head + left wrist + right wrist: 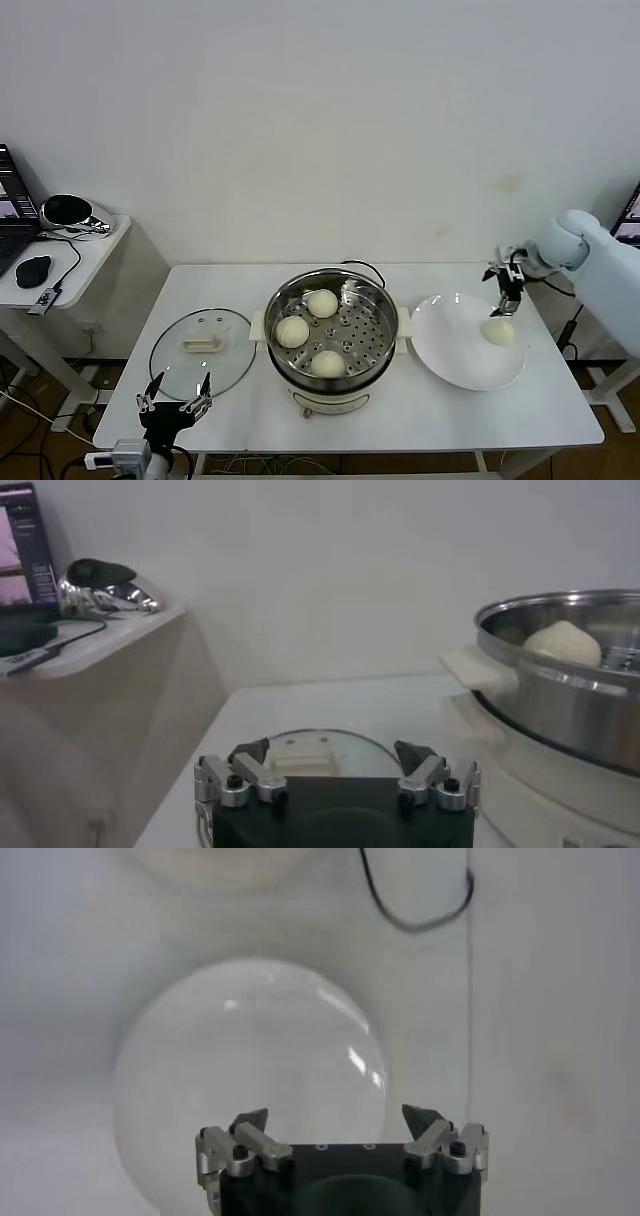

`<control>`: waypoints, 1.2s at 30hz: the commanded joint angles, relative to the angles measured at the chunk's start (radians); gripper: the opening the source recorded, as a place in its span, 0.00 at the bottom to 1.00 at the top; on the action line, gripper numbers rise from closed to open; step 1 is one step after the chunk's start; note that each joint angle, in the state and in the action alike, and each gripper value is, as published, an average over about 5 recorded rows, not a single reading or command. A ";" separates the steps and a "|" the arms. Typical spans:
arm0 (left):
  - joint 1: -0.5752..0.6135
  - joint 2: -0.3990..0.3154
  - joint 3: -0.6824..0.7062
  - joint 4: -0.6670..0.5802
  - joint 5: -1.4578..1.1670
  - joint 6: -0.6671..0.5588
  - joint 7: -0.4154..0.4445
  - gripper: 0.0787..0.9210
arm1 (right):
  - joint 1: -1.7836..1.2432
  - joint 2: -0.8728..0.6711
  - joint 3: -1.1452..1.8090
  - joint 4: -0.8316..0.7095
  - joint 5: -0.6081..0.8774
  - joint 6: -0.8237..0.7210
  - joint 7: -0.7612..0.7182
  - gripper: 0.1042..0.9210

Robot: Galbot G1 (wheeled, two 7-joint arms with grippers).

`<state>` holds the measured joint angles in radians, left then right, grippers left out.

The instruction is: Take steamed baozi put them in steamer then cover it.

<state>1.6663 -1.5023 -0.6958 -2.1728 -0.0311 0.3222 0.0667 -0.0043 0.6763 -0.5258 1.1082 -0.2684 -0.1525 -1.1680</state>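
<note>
White surface point(500, 420) | my right hand point(503, 300) wide, empty, poised over plate's point(450, 350) baozi point(499, 332) | left hand point(176, 400) wide, near cover point(200, 350) | three buns in steamer point(335, 290)

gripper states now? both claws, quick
Left claw: open, empty, at the table's near edge by the cover.
Right claw: open, empty, above the last baozi on the plate.

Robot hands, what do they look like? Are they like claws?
A bit like claws. The left gripper and right gripper each have a black body, silver metal links with dark screws and two dark pointed fingertips. The right arm wears a smooth pale blue-white shell, with thin cables near its wrist.
</note>
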 commanded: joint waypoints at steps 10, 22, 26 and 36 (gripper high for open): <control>-0.010 0.003 -0.011 0.057 -0.001 0.001 0.001 0.88 | -0.094 0.175 0.119 -0.317 -0.244 0.184 -0.011 0.88; -0.010 0.005 -0.011 0.070 0.000 0.000 0.000 0.88 | -0.110 0.189 0.137 -0.353 -0.298 0.228 -0.020 0.88; -0.009 0.006 -0.010 0.076 0.001 -0.001 0.000 0.88 | -0.111 0.200 0.150 -0.373 -0.314 0.243 0.000 0.88; -0.004 0.007 -0.011 0.077 0.002 -0.002 -0.002 0.88 | -0.105 0.232 0.162 -0.434 -0.346 0.267 0.020 0.88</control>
<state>1.6613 -1.4970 -0.7055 -2.0982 -0.0292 0.3209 0.0651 -0.1071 0.8865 -0.3743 0.7276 -0.5783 0.0904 -1.1583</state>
